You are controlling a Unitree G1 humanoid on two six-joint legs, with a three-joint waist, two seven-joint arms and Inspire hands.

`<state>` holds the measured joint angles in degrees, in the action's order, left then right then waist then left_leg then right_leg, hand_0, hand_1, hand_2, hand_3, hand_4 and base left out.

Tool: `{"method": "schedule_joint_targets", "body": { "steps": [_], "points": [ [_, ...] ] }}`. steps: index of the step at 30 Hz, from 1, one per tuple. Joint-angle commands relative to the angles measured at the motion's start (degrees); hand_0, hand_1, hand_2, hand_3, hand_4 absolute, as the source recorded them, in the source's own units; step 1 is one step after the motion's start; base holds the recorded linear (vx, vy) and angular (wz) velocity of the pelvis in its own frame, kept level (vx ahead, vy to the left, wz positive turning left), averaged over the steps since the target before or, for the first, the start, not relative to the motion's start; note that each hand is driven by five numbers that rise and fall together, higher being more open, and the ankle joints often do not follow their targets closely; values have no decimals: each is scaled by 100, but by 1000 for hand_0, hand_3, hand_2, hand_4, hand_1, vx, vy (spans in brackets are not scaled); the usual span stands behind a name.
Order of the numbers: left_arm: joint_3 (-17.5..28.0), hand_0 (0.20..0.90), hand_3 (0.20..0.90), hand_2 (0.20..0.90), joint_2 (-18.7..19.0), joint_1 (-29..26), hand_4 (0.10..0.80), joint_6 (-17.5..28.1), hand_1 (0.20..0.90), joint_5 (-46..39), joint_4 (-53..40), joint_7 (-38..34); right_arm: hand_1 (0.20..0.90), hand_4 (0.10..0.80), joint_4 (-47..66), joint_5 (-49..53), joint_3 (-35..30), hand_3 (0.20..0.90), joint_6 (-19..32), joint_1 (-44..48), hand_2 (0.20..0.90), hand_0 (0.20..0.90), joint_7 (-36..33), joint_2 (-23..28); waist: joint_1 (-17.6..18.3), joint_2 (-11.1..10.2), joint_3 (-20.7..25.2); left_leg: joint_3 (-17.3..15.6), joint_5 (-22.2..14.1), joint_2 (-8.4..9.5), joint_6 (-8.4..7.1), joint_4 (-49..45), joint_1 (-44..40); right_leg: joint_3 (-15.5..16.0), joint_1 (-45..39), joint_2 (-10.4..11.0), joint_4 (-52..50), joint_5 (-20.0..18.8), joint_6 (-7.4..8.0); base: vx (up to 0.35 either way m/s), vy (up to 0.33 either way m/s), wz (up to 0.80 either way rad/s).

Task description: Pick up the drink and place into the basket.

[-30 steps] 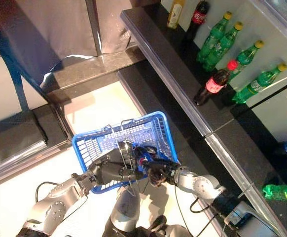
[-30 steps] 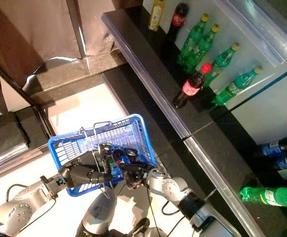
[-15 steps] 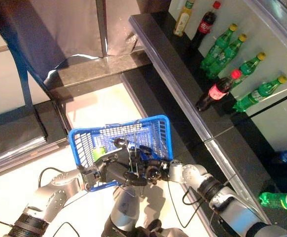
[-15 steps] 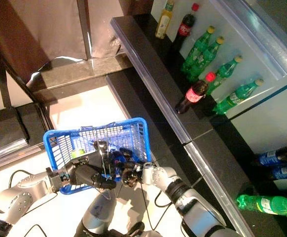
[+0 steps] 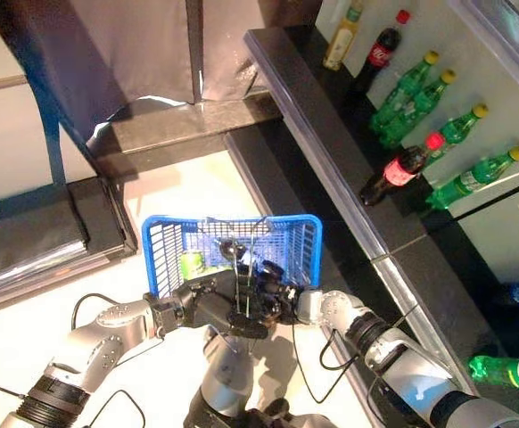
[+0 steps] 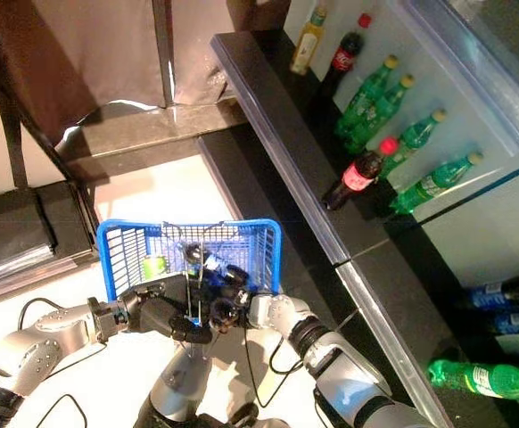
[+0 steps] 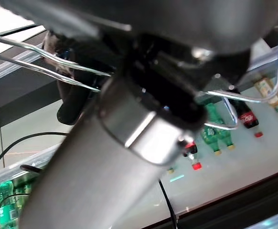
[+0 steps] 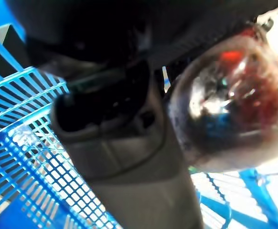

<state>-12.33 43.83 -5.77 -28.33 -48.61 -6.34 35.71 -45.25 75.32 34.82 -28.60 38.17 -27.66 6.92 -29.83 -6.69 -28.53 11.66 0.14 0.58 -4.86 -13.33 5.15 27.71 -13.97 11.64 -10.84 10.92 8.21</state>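
Observation:
My left hand (image 5: 208, 308) is shut on the thin wire handles (image 7: 43, 62) of the blue basket (image 5: 166, 259), which it holds up in front of me. My right hand (image 5: 282, 294) reaches over the basket's near rim and is shut on a dark drink bottle (image 6: 204, 263) with a blue and red label. The bottle's rounded base shows close beside the fingers in the right wrist view (image 8: 229, 124), above the basket's blue mesh (image 8: 19, 157). A green drink (image 5: 191, 265) lies inside the basket on its left side.
A dark counter ledge (image 5: 331, 169) runs along the right, fronting a cooler shelf with green bottles (image 5: 411, 89), cola bottles (image 5: 400, 168) and a yellowish bottle (image 5: 341, 37). A green bottle (image 5: 509, 370) lies on a lower shelf. A dark step (image 5: 28, 250) lies at the left.
The camera has shifted. The basket has turned squarer to me, and my right hand has carried the dark bottle further in over its near rim. The green drink inside has come into sight.

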Motion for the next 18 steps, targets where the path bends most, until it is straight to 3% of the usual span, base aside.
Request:
{"method": "schedule_joint_targets", "body": {
  "steps": [1, 7, 8, 11, 12, 13, 14, 18],
  "points": [
    [-501, 300, 200, 300, -704, 79, 100, 548, 300, -1347, -2155, 1947, 300, 100, 2, 344, -323, 200, 879, 553, 300, 300, 110, -333, -48, 186, 1143, -165, 18, 25, 191, -311, 230, -27, 271, -110, -394, -611, -237, 59, 9, 8],
    [-471, 300, 200, 300, -753, 121, 100, 482, 300, -1378, -2078, 1964, 300, 100, -91, -8, -434, 200, 1297, 588, 300, 300, 50, -404, -46, 222, 1119, -185, 29, 23, 215, -319, 227, -27, 285, -87, -432, -630, -225, 41, 6, 0],
    [-482, 300, 200, 300, -769, 121, 100, 496, 300, -1371, -2063, 1966, 347, 155, -105, -47, -450, 255, 1306, 570, 347, 347, 38, -415, -41, 228, 1112, -193, 30, 26, 218, -322, 234, -32, 286, -83, -428, -633, -222, 32, 15, 2],
    [-506, 300, 200, 300, -795, 119, 100, 496, 300, -1393, -2080, 1907, 389, 204, -237, -183, -554, 304, 1503, 542, 389, 389, 76, -421, -34, 276, 1081, -218, 30, 29, 227, -348, 263, -23, 302, -55, -444, -640, -216, 0, 0, 0],
    [-505, 300, 200, 300, -794, 117, 100, 493, 300, -1402, -2082, 1896, 458, 284, -243, -188, -573, 384, 1533, 544, 458, 458, 74, -421, -34, 281, 1075, -219, 30, 32, 229, -350, 264, -22, 303, -52, -446, -641, -216, 0, 0, 0],
    [-521, 300, 200, 300, -799, 103, 100, 503, 300, -1411, -2078, 1879, 747, 622, -266, -221, -618, 722, 1656, 559, 747, 747, 12, -436, -32, 294, 1057, -223, 30, 36, 230, -353, 270, -11, 311, -41, -453, -643, -214, 0, 0, 0],
    [-535, 300, 200, 300, -803, 98, 100, 513, 300, -1415, -2076, 1868, 900, 800, -280, -278, -645, 900, 1744, 567, 900, 900, -46, -443, -29, 303, 1049, -224, 28, 40, 233, -360, 276, -7, 320, -33, -460, -644, -215, 0, 0, 0],
    [-556, 300, 200, 300, -853, 66, 100, 550, 300, -1403, -2019, 1857, 900, 800, -349, -1126, -716, 900, 1872, 693, 900, 900, -146, -410, -17, 343, 1007, -232, 27, 47, 247, -368, 295, 12, 373, 8, -510, -648, -207, 0, 0, 0]
  ]
}}
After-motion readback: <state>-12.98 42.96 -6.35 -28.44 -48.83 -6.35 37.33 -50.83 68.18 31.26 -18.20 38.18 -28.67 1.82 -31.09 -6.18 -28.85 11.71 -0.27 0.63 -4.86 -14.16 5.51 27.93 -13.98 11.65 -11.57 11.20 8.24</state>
